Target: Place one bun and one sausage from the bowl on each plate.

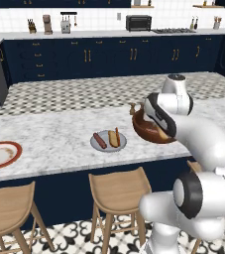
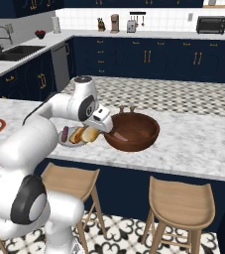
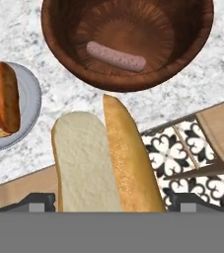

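Pincer [image 3: 108,210] grasping a split bun [image 3: 103,158] lifted clear of the wooden bowl [image 3: 59,54], bound for the red-rimmed plate [image 1: 1,154]; grey plate [image 1: 107,141] already served

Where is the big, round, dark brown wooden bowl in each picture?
Left base view: the wooden bowl sits right of centre on the marble counter, partly behind the white arm.
Right base view: the bowl is at the centre.
Hand view: the bowl spans the top, one sausage inside.
Shared landmark: the round grey plate, left of it in all three.
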Controlling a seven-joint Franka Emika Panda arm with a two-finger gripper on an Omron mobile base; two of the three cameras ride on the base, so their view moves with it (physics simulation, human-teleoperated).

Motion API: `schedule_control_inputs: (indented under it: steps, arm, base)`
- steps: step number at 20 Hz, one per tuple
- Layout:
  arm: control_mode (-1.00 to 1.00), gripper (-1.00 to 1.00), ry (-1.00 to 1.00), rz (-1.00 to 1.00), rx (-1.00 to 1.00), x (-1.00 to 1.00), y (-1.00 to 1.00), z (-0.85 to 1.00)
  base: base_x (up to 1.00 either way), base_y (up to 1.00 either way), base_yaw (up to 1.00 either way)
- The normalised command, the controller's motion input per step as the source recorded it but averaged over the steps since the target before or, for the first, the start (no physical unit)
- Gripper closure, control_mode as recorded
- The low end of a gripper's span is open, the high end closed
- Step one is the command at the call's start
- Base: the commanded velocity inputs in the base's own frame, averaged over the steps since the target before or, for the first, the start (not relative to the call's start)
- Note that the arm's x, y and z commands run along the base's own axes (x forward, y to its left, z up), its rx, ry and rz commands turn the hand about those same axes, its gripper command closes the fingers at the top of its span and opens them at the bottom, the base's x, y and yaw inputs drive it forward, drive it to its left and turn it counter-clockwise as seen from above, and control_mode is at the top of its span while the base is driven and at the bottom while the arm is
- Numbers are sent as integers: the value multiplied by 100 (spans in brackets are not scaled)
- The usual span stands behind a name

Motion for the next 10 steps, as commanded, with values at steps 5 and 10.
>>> schedule_control_inputs:
  steps: [5,10]
  arm:
    - [-100,100,0,0,0,-1,0,4]
    - [100,100,0,0,0,0,0,0]
  base:
    - [0,0,0]
    - [-65,21,4]
